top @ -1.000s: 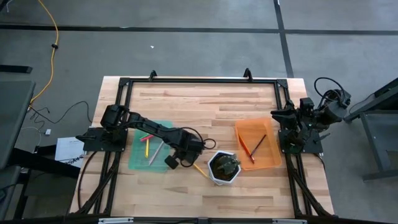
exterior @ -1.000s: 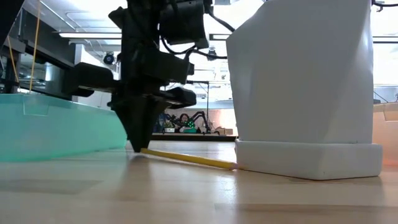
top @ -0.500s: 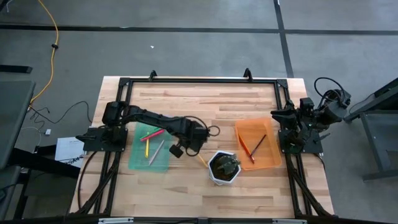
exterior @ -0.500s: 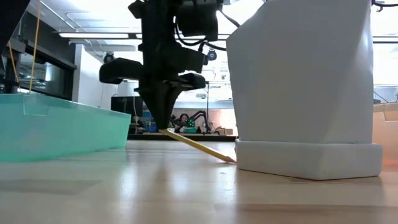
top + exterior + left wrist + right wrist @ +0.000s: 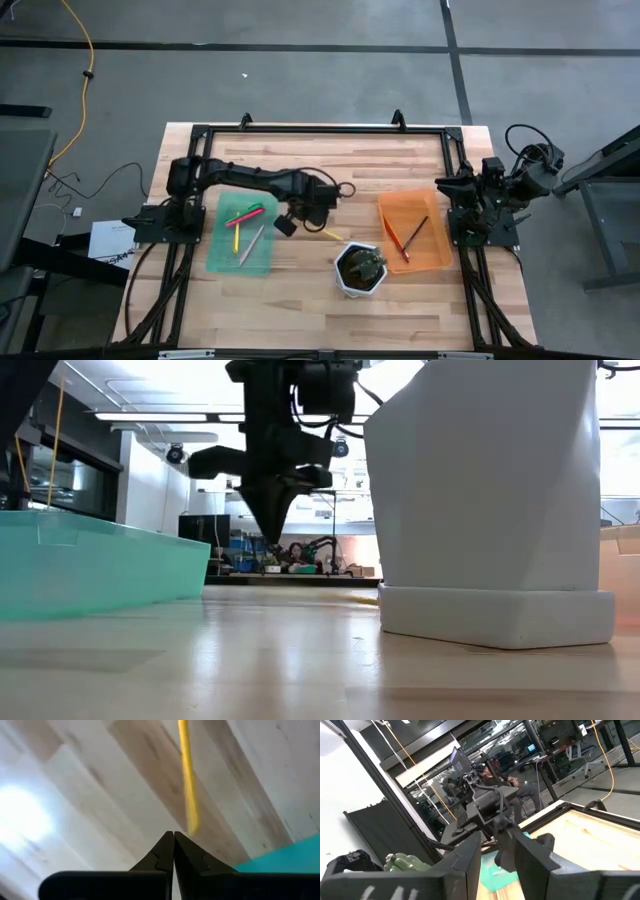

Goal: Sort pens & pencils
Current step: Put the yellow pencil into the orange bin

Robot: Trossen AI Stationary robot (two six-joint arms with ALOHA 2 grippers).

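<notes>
A yellow pencil (image 5: 333, 236) lies flat on the wooden table, just beyond the white pot (image 5: 360, 268). It shows blurred in the left wrist view (image 5: 187, 775) and as a sliver by the pot's base (image 5: 366, 600). My left gripper (image 5: 303, 208) hangs above the table to the pencil's left, pointing down, shut with nothing between its fingers (image 5: 173, 836); its tips (image 5: 272, 542) are well clear of the wood. Several pens (image 5: 243, 225) lie in the green tray (image 5: 225, 262). Two pencils (image 5: 410, 235) lie in the orange tray (image 5: 435, 255). My right gripper (image 5: 497, 857) waits open at the table's right edge.
The white pot (image 5: 490, 500), with a green thing in it, stands between the two trays near the front. A black frame (image 5: 320, 128) runs round the table top. Bare wood lies between the trays toward the far edge.
My left gripper has risen and gone toward the far edge and somewhat to the right. It dragged the yellow pencil along by one raised end while the other end stayed on the wood. The pencil has since come out of the fingers and lies flat, farther from the near edge.
</notes>
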